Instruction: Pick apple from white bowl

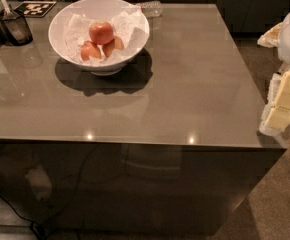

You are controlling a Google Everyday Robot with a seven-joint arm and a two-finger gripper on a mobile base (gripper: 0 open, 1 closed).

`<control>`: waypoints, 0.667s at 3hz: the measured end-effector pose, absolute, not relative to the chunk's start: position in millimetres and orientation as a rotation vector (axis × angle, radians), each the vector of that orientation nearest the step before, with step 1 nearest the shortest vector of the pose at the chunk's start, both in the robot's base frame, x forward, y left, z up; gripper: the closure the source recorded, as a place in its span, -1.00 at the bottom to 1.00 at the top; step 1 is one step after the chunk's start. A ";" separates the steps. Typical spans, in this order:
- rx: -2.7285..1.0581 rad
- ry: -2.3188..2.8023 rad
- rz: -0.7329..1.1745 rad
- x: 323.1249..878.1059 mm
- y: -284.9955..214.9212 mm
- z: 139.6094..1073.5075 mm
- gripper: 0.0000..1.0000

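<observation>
gripper [279, 115] apparently far right, apart from apple [101, 32]

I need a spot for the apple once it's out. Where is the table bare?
Bare: the table front and right of the white bowl, out to the gripper off its right edge. Crowded: far left, around the dark cup and marker card. The apple lies in the bowl.

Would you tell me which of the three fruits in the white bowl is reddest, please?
The apple, the large glossy one at the back, above the two smaller, duller fruits in the white bowl. The gripper hangs right of the table.
</observation>
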State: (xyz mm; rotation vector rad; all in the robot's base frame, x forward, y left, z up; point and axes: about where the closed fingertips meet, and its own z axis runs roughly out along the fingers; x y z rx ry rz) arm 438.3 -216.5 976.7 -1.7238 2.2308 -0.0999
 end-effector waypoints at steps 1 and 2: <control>-1.718 2.233 -0.113 446.9 -213.4 985.3 -1.00; -1.740 2.243 -0.126 476.6 -206.7 998.8 -1.00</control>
